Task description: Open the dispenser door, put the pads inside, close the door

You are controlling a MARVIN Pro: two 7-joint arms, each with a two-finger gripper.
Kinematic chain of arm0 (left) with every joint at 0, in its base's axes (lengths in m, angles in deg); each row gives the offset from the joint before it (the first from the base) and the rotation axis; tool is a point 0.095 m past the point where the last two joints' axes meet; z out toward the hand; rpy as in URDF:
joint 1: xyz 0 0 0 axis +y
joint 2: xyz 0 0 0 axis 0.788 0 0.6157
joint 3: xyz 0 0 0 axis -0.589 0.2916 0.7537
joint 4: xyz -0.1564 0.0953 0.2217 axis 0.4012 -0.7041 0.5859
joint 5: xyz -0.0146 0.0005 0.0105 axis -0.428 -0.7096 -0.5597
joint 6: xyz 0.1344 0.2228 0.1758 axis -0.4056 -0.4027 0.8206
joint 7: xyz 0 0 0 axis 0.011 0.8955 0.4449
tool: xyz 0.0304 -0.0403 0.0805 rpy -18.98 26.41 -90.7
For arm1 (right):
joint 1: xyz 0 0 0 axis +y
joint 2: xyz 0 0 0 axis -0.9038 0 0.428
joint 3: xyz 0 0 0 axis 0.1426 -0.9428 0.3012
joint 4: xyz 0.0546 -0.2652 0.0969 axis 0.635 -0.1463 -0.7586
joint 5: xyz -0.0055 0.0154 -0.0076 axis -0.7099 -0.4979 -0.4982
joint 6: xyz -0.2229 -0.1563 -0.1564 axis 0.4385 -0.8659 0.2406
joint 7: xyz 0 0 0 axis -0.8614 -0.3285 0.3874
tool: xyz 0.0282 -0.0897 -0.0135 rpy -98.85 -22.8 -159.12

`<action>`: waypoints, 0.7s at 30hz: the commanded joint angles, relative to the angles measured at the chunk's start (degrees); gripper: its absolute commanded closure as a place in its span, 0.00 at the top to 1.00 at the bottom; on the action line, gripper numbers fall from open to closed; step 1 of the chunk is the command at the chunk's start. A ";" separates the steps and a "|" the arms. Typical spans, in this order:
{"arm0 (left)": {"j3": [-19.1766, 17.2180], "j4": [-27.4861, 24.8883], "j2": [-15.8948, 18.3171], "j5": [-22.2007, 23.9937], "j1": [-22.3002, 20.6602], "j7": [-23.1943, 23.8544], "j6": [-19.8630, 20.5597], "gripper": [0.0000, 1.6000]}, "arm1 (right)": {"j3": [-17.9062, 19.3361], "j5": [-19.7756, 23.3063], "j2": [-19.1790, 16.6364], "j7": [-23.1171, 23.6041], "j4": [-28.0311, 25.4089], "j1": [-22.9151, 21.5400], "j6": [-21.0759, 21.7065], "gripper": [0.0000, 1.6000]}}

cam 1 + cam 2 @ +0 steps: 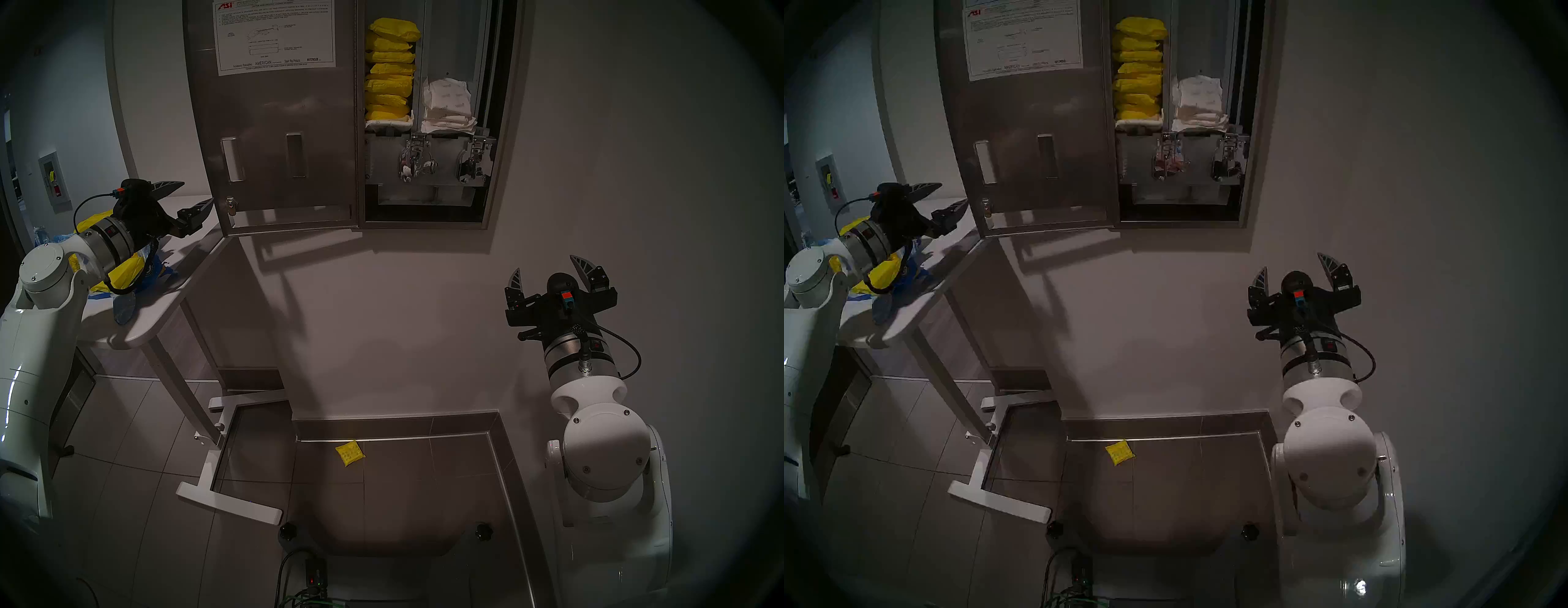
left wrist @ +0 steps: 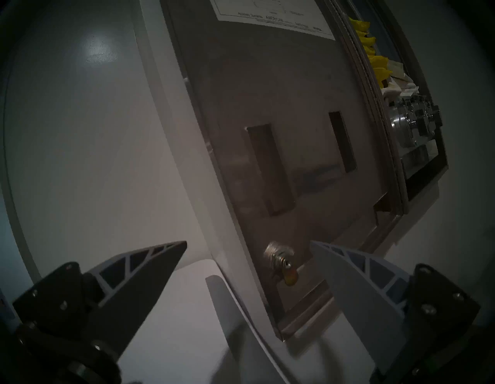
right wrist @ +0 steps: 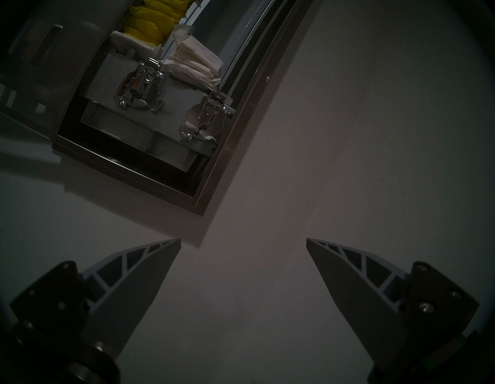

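Pads fill the dispenser's left column; both pincers, left and right, gape empty.

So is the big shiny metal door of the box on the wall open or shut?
Open. The tall brushed-steel dispenser door is swung out to the left, showing its paper instruction sheet and the stacked yellow-wrapped pads inside.

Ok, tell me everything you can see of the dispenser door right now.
The dispenser door is a tall brushed-steel panel, swung wide open to the left of the cabinet, hinged on its right edge, inner face showing. A white printed instruction sheet covers its upper part; below are two upright rectangular cutouts and, near the lower free corner, a small lock. The open left gripper is near that corner, apparently not touching.
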 commanded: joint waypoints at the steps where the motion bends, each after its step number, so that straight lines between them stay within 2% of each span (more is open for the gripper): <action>1: 1.18 0.22 1.07 1.13 -6.93 -1.47 -1.49 1.00 | 0.13 -0.08 0.05 -0.62 -2.04 -0.63 -0.80 1.00; 8: 2.98 1.22 1.37 1.91 -8.36 -2.59 -1.97 1.00 | 0.09 -0.07 0.01 -0.73 -2.04 -0.61 -0.81 1.00; 10: 4.23 2.51 0.94 1.79 -10.28 -2.52 -1.93 1.00 | 0.08 -0.06 -0.01 -0.77 -2.05 -0.60 -0.81 1.00; 11: 4.25 2.18 1.08 2.00 -9.66 -2.89 -2.09 1.00 | 0.08 -0.06 -0.01 -0.78 -2.05 -0.60 -0.81 1.00; 17: 7.37 4.35 -0.01 1.67 -13.18 -3.16 -2.26 1.00 | 0.06 -0.05 -0.05 -0.84 -2.04 -0.60 -0.80 1.00; 18: 7.13 3.54 0.12 1.93 -12.03 -3.66 -2.44 1.00 | 0.05 -0.05 -0.06 -0.85 -2.03 -0.60 -0.80 1.00; 21: 8.77 4.61 -0.64 1.60 -13.90 -3.78 -2.44 1.00 | 0.04 -0.05 -0.08 -0.88 -2.02 -0.61 -0.78 1.00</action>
